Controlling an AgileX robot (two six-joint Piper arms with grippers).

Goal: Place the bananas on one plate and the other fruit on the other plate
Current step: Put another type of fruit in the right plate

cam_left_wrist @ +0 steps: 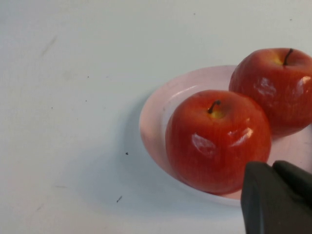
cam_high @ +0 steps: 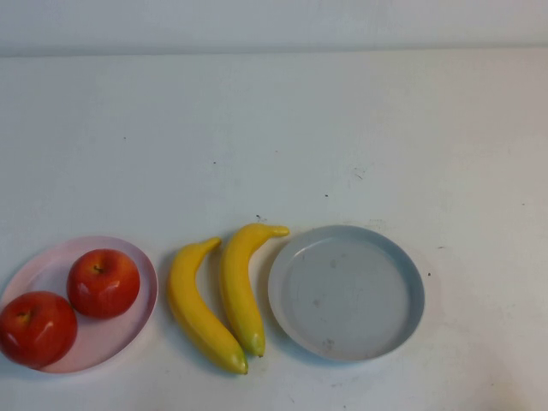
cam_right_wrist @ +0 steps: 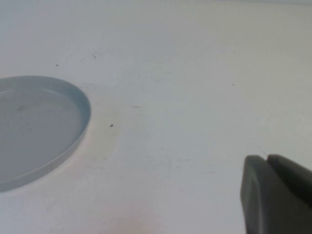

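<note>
- Both apples (cam_high: 104, 282) (cam_high: 36, 328) sit on the pink plate (cam_high: 137, 321), so that half looks done.
- The two bananas (cam_high: 199, 310) (cam_high: 241, 287) lie on the surface between the plates, just beside the empty grey-blue plate (cam_high: 411, 295).
- The left end effector (cam_left_wrist: 278, 197) hangs near the apples; the right end effector (cam_right_wrist: 278, 195) hangs beside the grey-blue plate. Both are clenched, holding nothing.
- Next: an arm should probably reach for the nearer banana and grasp it mid-body.

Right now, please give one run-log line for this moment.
apples on pink plate | bananas on table | grey-blue plate empty | left claw near apples | right claw beside grey-blue plate
</note>
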